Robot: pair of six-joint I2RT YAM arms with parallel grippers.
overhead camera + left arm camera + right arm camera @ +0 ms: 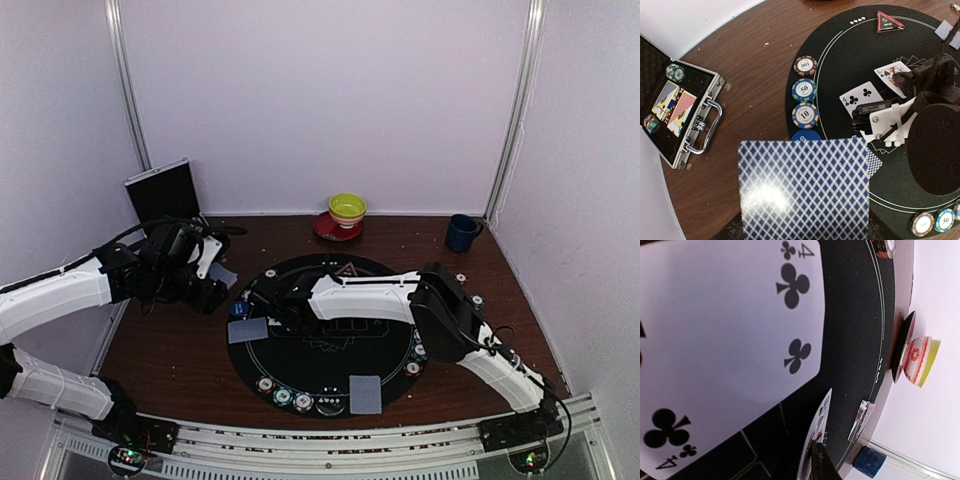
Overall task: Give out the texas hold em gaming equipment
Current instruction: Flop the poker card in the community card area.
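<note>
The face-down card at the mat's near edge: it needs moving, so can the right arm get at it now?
Probably yes. The card lies flat with nothing on it, near the right arm's base. The right gripper is out over the mat's left side, so it would need drawing back.

— What stands beyond the right gripper (pixel 272 302)?
— A pale lilac wall (pixel 330 100), evenly lit, with metal posts (pixel 128 90) at both corners.
— And beneath it?
— A dark brown wooden table (pixel 170 350), dotted with pale flecks.

Yellow-green bowl (pixel 347 207) on red saucer (pixel 326 232) at far edge, dark blue mug (pixel 461 233) near right wall, brown wooden table (pixel 170 350)
</note>
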